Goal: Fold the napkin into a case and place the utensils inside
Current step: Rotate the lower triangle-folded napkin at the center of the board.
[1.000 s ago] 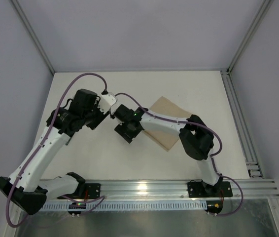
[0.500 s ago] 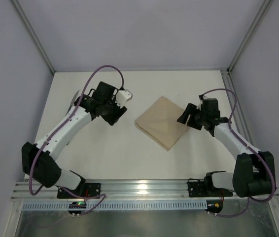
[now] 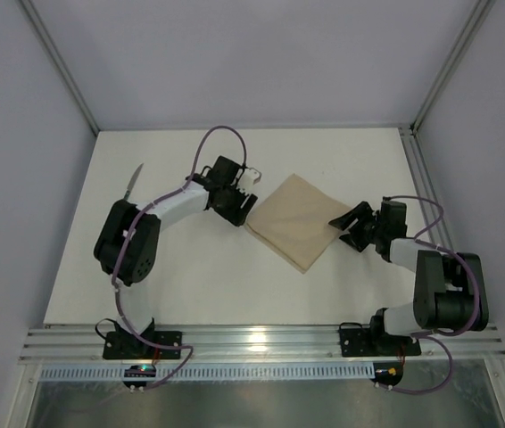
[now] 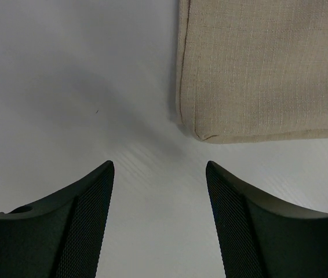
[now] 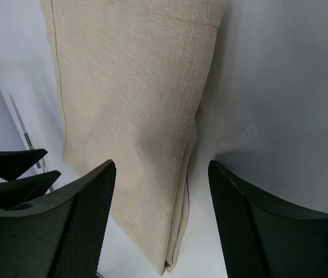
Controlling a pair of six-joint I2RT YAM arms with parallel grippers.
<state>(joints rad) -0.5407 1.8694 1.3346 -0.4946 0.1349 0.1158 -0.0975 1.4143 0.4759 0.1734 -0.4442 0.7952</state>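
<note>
The napkin [image 3: 295, 221] lies flat as a folded beige square, turned like a diamond, mid-table. My left gripper [image 3: 244, 207] sits low just off its left corner, open, with only bare table between its fingers [image 4: 159, 165]. The napkin's corner [image 4: 257, 69] lies just ahead of them. My right gripper [image 3: 346, 227] is at the right corner, open. The layered corner of the napkin [image 5: 129, 116] reaches in between its fingers [image 5: 161, 165], which stand apart from the cloth. One utensil [image 3: 133, 181], slim with a silver end, lies far left on the table. The other shows partly, behind the left gripper's fingers.
The white table [image 3: 190, 276] is bounded by metal rails at the right [image 3: 431, 205] and near edge [image 3: 261, 339]. Grey walls stand close on three sides. The left gripper's dark fingers [image 5: 13, 168] show at the left of the right wrist view.
The left gripper swung right to the napkin's left corner and opened wider. The right arm drew back from the left of the napkin and came to its right corner.
</note>
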